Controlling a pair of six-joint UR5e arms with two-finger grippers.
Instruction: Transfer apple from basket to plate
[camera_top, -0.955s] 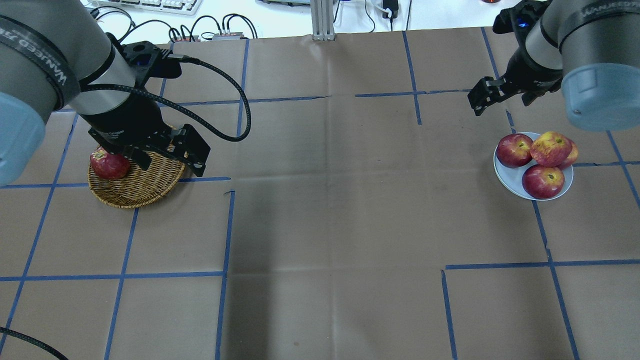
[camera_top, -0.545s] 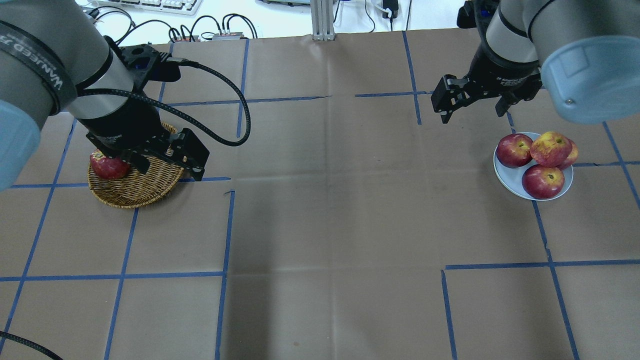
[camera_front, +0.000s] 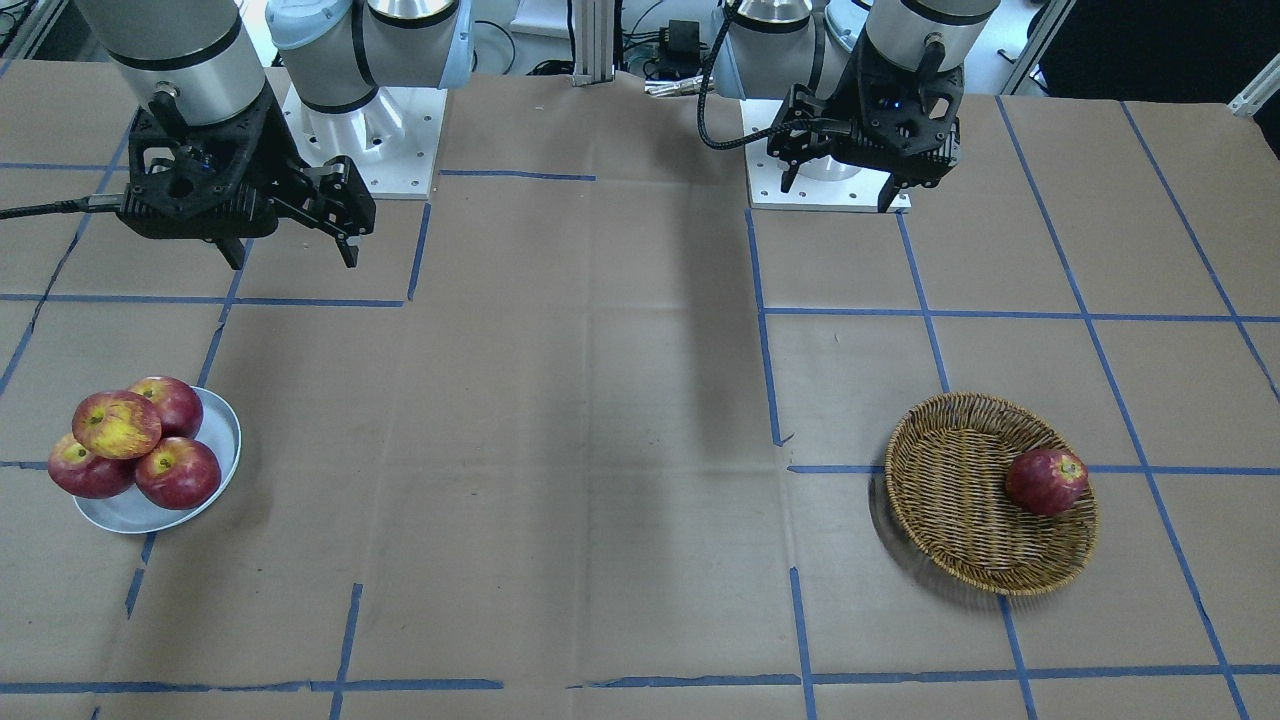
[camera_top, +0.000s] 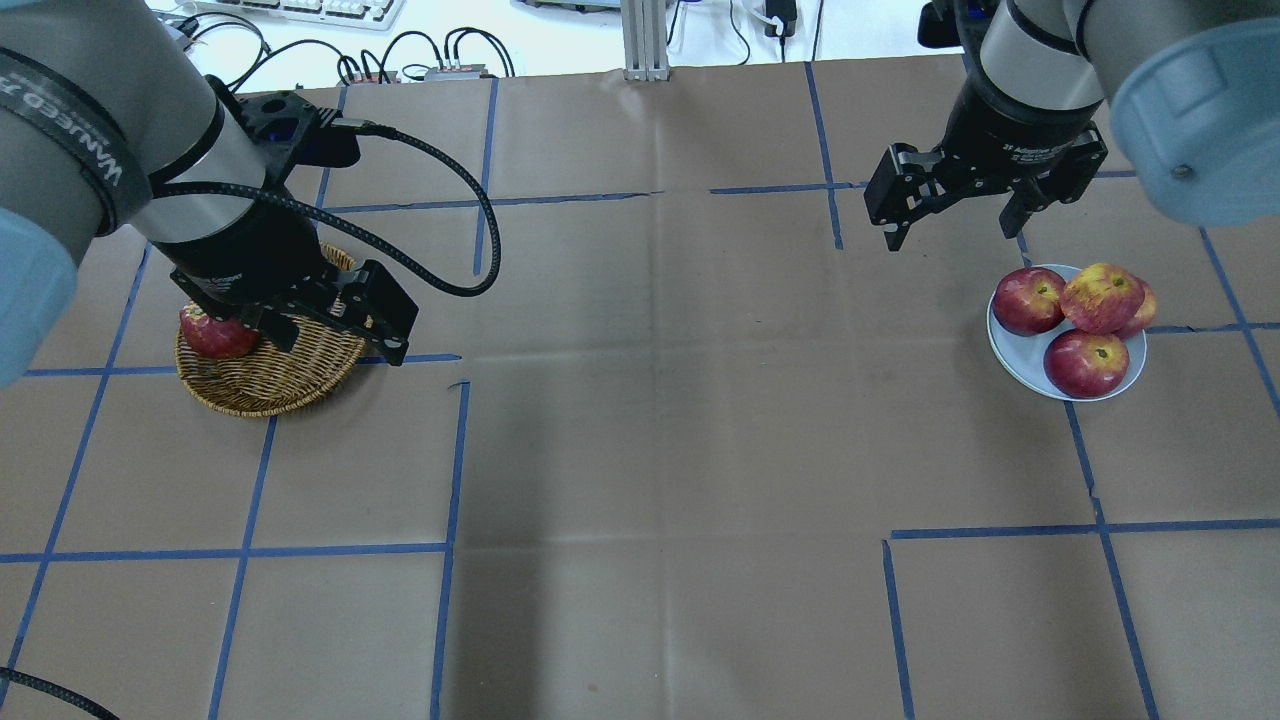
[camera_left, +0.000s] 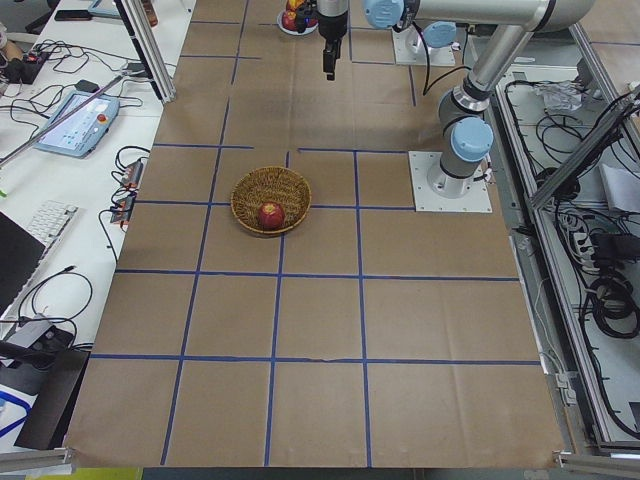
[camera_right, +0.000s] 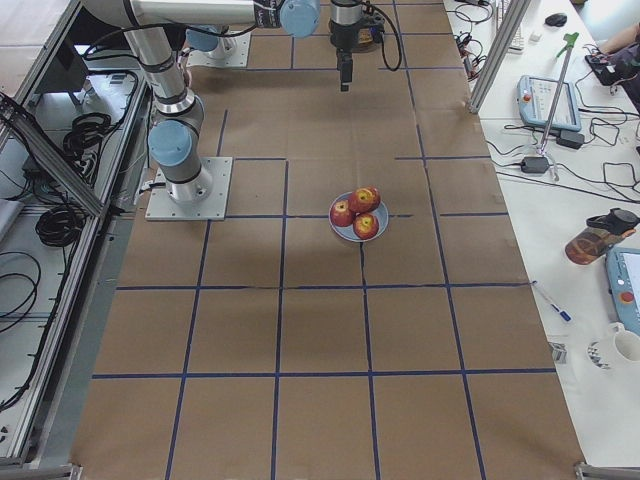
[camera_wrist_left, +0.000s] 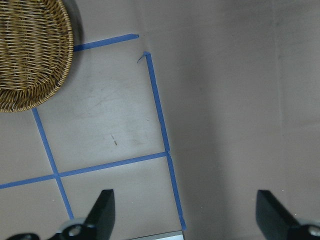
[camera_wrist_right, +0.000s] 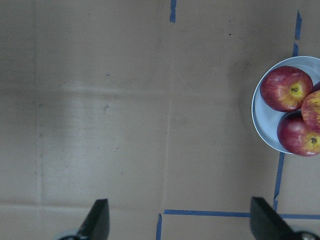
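Brown paper-covered table (camera_front: 600, 450). Front view: pink-red yellow-streaked apple (camera_front: 116, 424) perched atop dark red apples (camera_front: 178, 472) on pale grey-blue round plate (camera_front: 226, 436). No clear long axis; stem end up, seemingly tipped away from robot.

Overhead: right gripper (camera_top: 950, 230) spread, empty, near plate. Transfer looks complete; lift clear, avoid nudging pile. Left gripper (camera_top: 340, 342) spread, empty, raised near round brown wicker basket (camera_top: 290, 378) holding one dark red apple (camera_top: 215, 335).

I count one yellow-streaked apple (camera_front: 116, 424), four dark red apples (camera_front: 178, 472), one plate (camera_front: 225, 440), one basket (camera_front: 950, 500).
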